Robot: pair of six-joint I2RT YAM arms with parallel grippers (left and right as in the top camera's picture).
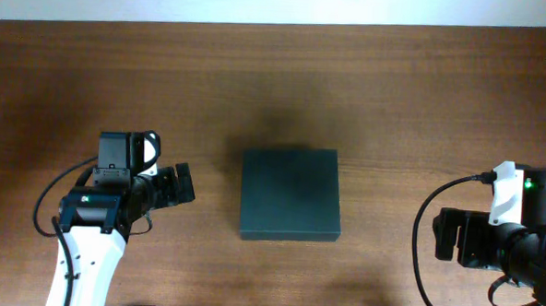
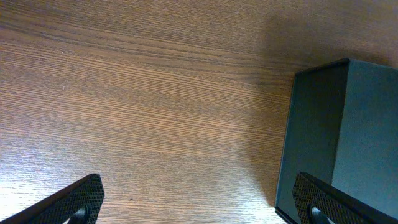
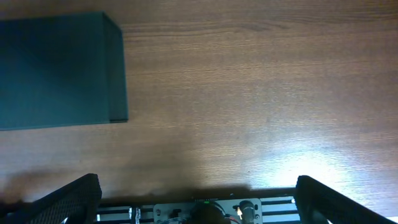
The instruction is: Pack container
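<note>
There was one dark green-black container (image 1: 291, 194) on the single wooden table (image 1: 395, 103), midway between its side edges, and two grippers: the left gripper (image 1: 185, 183) and the right gripper (image 1: 444, 236).

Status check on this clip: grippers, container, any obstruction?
Left gripper open, empty. Right gripper open, empty. Container closed, between both grippers, untouched. No obstruction seen.

Overhead looks down at a slant; both low wrist views share the container (image 1: 290, 194).
</note>
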